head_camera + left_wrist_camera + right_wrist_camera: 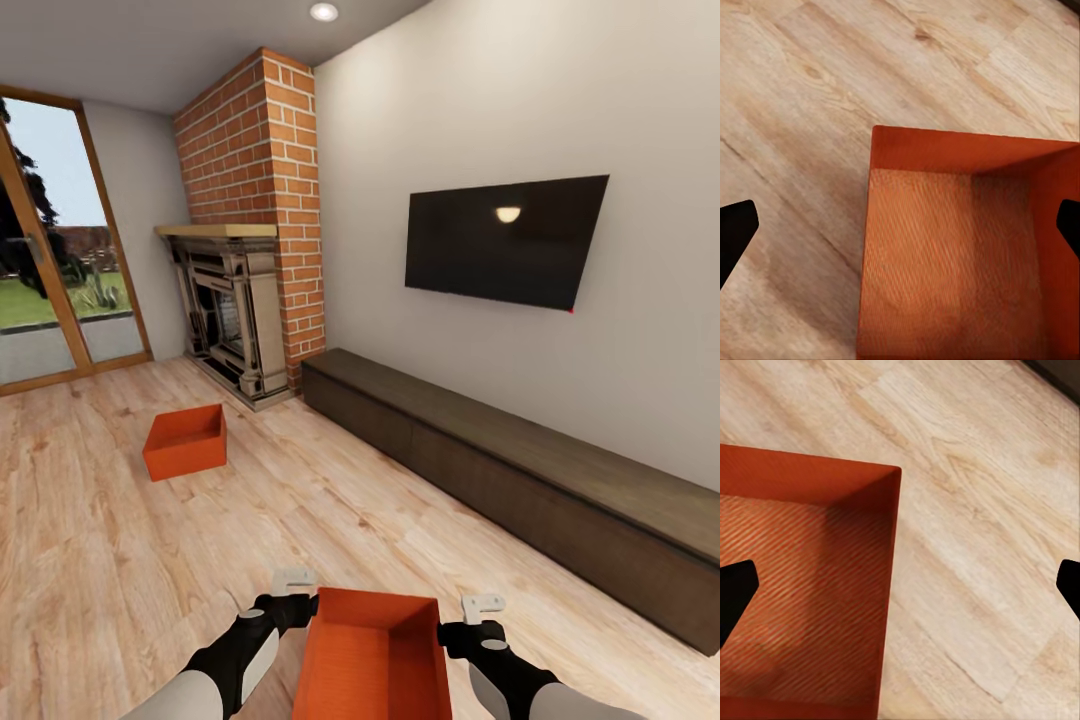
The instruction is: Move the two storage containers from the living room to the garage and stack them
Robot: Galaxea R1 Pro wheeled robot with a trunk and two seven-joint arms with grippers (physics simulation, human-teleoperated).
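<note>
We find the left gripper (296, 592) standing just beside the left wall of the near orange-red rectangular open-top plastic bin (375, 660), and the right gripper (478, 615) just beside its right wall. In each wrist view the 2 dark fingertips sit wide apart, 1 over the bin's interior and 1 over the floor, so that each pincer straddles a wall with its jaws spread and grips nothing; whether any finger touches the plastic we cannot tell. This bin (960, 255) looks empty in both wrist views (802, 585) and lies low in the head view between the 2 forearms; whether it rests on the light wood plank floor (130, 560) we cannot confirm. The 2nd identical orange-red bin (186, 441) sits on the planks well apart, ahead and to the left, near the red brick fireplace (255, 220). A long dark low cabinet (520, 470) runs along the right wall beneath a wall-mounted black television (503, 240), and glass doors (45, 260) stand at far left. We judge the step in hand to be the grasp of the 1st bin, still in the living room. The next move calls for both pincers to close on their walls together, then a level lift.
</note>
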